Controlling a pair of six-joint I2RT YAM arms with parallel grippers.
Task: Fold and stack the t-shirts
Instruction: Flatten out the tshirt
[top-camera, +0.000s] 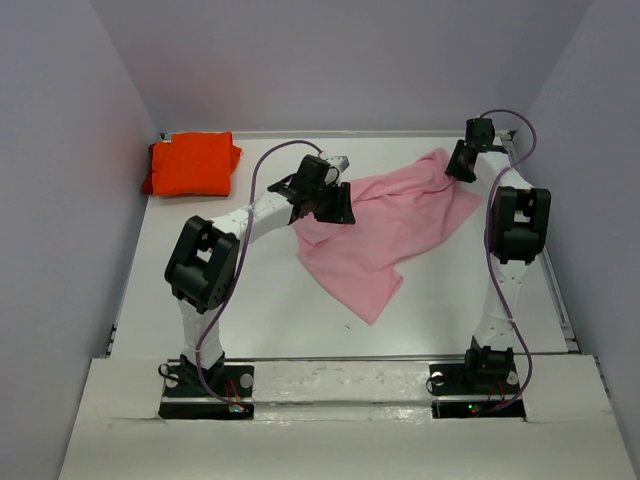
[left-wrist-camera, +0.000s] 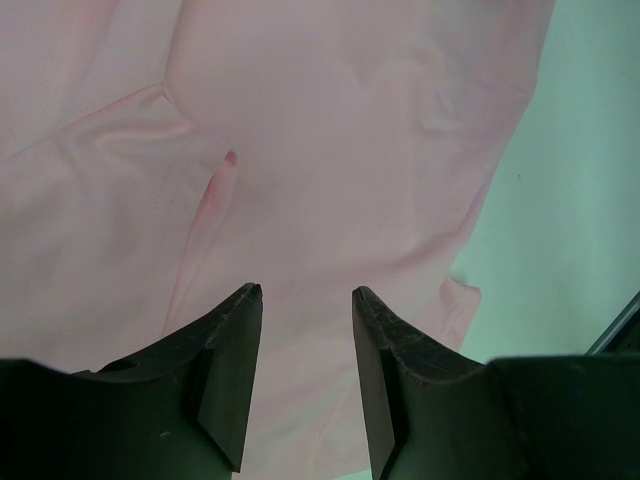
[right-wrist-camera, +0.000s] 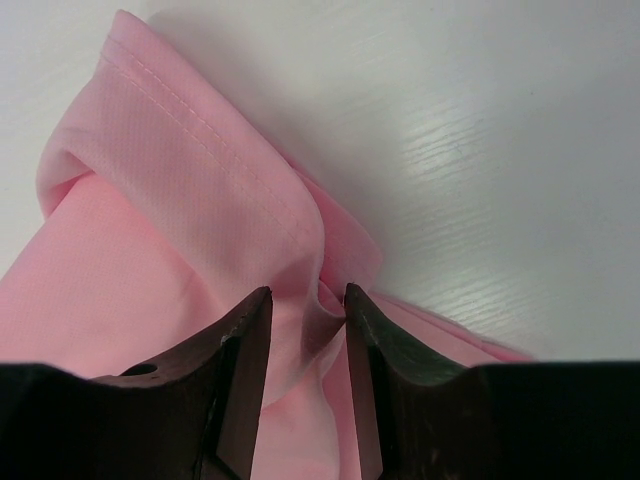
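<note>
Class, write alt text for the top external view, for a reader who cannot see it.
A rumpled pink t-shirt lies spread across a white table, with the left arm's fingers at its left edge and the right arm's fingers at its far right corner. A folded orange t-shirt sits in the table's far left corner.

Robot lab cell: plain walls (top-camera: 70, 150) boxing a white table (top-camera: 270, 320).

folded t-shirt (top-camera: 192, 163) back-left, spread t-shirt (top-camera: 390, 225) centre-right

Bare table (top-camera: 250, 300) left of the pink t-shirt (top-camera: 400, 225) gives passage.
</note>
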